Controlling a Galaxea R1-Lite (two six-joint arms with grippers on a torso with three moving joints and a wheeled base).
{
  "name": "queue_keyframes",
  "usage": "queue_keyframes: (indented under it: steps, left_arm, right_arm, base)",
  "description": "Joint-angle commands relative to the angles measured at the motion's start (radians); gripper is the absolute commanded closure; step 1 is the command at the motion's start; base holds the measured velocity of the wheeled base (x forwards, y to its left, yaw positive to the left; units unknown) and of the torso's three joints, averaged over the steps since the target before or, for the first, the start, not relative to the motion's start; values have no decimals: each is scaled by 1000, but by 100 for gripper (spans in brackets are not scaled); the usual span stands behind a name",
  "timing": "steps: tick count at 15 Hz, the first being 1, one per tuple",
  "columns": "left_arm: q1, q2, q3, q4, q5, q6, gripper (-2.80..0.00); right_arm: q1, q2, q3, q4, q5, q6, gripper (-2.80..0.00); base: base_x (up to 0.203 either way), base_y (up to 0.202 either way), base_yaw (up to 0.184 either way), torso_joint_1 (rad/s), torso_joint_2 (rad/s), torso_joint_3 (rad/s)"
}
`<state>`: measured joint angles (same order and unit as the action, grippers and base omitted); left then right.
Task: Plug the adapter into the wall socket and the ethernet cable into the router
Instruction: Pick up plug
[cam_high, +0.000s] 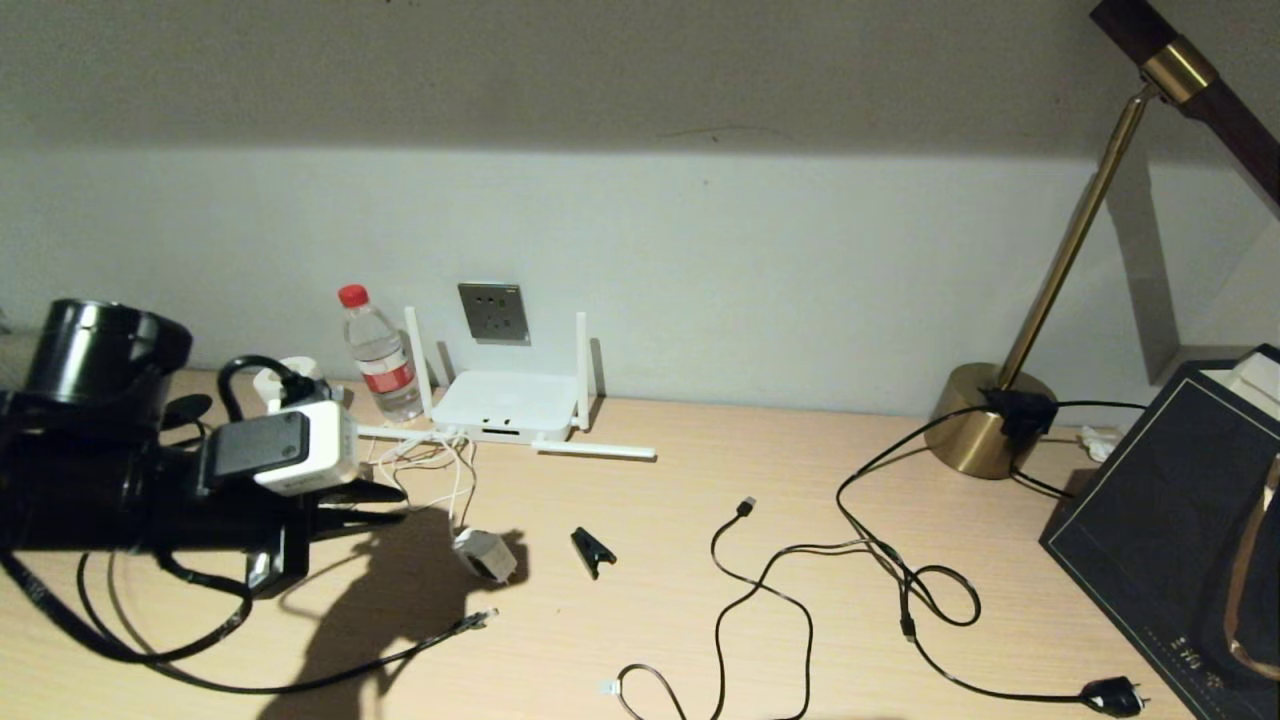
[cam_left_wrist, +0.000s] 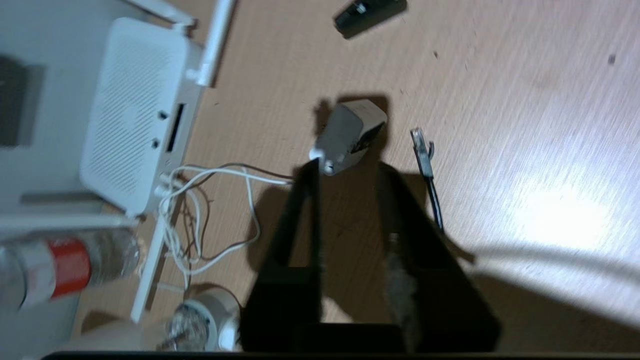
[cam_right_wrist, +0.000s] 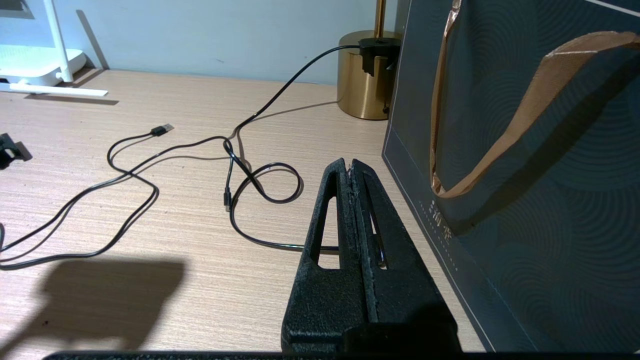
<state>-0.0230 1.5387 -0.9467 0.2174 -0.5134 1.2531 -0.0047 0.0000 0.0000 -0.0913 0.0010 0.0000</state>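
The left pincer hangs over the pale wooden table with its two black fingers spread apart, holding nothing. Just off their tips lies the small white cube-shaped adapter, its thin white cord running to the flat white router. Beside one finger lies the clear plug of the black ethernet cable. Beyond the router, the grey wall socket sits on the wall. The right pincer is pressed closed beside a dark paper bag.
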Motion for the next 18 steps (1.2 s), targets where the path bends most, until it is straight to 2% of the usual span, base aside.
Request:
queue_keyframes:
  steps: [1, 3, 5, 6, 7, 11, 16, 18]
  left_arm:
    - [-3, 173, -85, 68, -10, 151, -280]
    - [-5, 248, -191, 147, -14, 295, -280]
    - [-6, 342, -344, 324, -8, 504, -280]
    - [-6, 378, -419, 395, 16, 574, -280]
    - [-8, 411, -484, 437, 51, 606, -280]
    - [-64, 541, -675, 528, 100, 632, -280]
    - [-142, 647, -735, 551, 102, 611, -280]
    - [-146, 666, -737, 551, 104, 610, -280]
  right_arm:
    - [0, 2, 35, -1, 1, -1, 0]
    - [0, 2, 35, -1, 1, -2, 0]
    - [0, 2, 35, -1, 1, -2, 0]
    - [0, 2, 35, -1, 1, -1, 0]
    - [0, 2, 35, -1, 1, -1, 0]
    - [0, 2, 35, -1, 1, -1, 0]
    - [0, 2, 35, -1, 1, -2, 0]
    - [0, 2, 35, -1, 1, 0, 0]
  base:
    - [0, 0, 0, 0, 0, 0]
    - [0, 0, 0, 0, 0, 0]
    - [0, 0, 0, 0, 0, 0]
    - [0, 0, 0, 0, 0, 0]
    - [0, 0, 0, 0, 0, 0]
    - [0, 0, 0, 0, 0, 0]
    - [0, 0, 0, 0, 0, 0]
    - [0, 0, 0, 0, 0, 0]
